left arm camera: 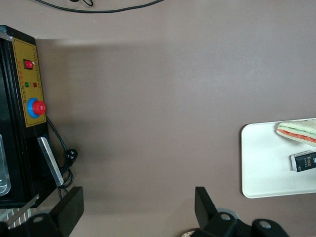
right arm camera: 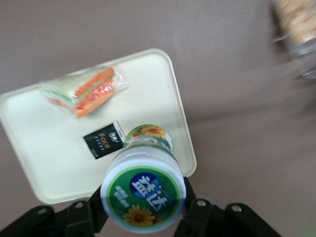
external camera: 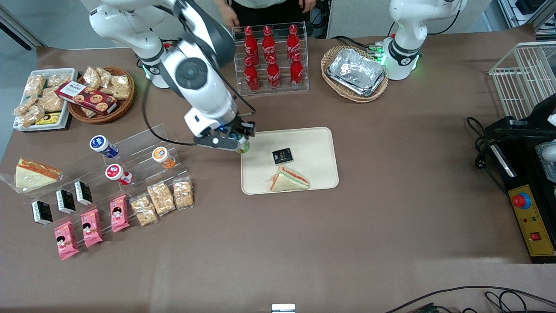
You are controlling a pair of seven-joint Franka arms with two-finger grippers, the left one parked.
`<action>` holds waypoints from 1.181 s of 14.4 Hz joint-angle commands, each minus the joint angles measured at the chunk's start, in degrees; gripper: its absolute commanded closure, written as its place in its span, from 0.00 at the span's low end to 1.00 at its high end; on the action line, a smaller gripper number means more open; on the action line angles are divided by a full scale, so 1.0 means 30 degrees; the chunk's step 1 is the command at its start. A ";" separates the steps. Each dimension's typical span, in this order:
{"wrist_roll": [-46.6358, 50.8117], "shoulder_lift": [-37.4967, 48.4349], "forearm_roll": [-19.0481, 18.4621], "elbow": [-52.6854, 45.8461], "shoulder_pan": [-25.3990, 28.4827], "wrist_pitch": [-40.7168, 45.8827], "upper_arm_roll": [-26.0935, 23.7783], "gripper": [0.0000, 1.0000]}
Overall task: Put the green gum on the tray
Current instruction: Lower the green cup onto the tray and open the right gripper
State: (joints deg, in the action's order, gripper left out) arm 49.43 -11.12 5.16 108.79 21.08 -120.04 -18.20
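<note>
Between the dark fingers of the pincer sits the green gum, a small round bottle with a white cap; its top label is a green disc with a blue centre, white characters and a yellow sunflower, and its body is wrapped in green and yellow with more sunflowers; the fingers are closed against its sides just under the cap, so the pincer has firm hold of it; the bottle's long axis runs up and down, cap toward the wrist camera and base toward the tray; in the front view only a sliver of its green body shows beneath the pincer, held in the air over the tray's edge at the corner nearest the working arm and farthest from the front camera; the tray is a flat, smooth, cream-beige rectangle with rounded corners and a low rim, lying on the brown matte table; on it rest a small black square packet with pale lettering and, nearer the front camera, a triangular sandwich in clear wrap, white bread with orange and green layers; beside the tray toward the working arm's end, a clear stepped acrylic stand carries an orange-labelled bottle, a blue-labelled bottle and a red-labelled bottle.
</note>
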 commanded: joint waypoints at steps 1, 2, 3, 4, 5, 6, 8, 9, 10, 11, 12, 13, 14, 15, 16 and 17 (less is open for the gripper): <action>0.0252 -0.1297 0.0273 0.2027 0.0676 -0.2669 0.0004 0.61; 0.0252 -0.2088 0.0244 0.2085 0.0910 -0.3281 0.0004 0.61; 0.0252 -0.2734 0.0243 0.2259 0.1174 -0.3983 0.0033 0.60; 0.0281 -0.3204 0.0243 0.2580 0.1350 -0.4918 0.0033 0.60; 0.0281 -0.3586 0.0243 0.2844 0.1381 -0.5710 0.0033 0.60; 0.0281 -0.3996 0.0214 0.2876 0.1468 -0.6124 0.0033 0.60; 0.0281 -0.4729 0.0214 0.2876 0.1907 -0.6740 0.0033 0.59; 0.0281 -0.4993 0.0185 0.2905 0.2054 -0.6831 0.0033 0.58; 0.0281 -0.5141 0.0185 0.2906 0.2084 -0.6803 0.0033 0.57; 0.0281 -0.5200 0.0185 0.2906 0.2201 -0.6773 0.0033 0.51; 0.0252 -0.5201 0.0156 0.2906 0.2260 -0.6744 0.0033 0.48; 0.0281 -0.5230 0.0156 0.2877 0.2289 -0.6744 0.0033 0.15; 0.0310 -0.5259 0.0156 0.2818 0.2319 -0.6715 0.0033 0.00; 0.0281 -0.5260 0.0127 0.2789 0.2348 -0.6685 0.0062 0.00; 0.0252 -0.5202 0.0068 0.2759 0.2319 -0.6656 0.0062 0.00; 0.0223 -0.5056 0.0068 0.2701 0.2319 -0.6482 0.0062 0.00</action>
State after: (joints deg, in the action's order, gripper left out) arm 49.70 -26.31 5.18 117.39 27.72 -139.13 -18.19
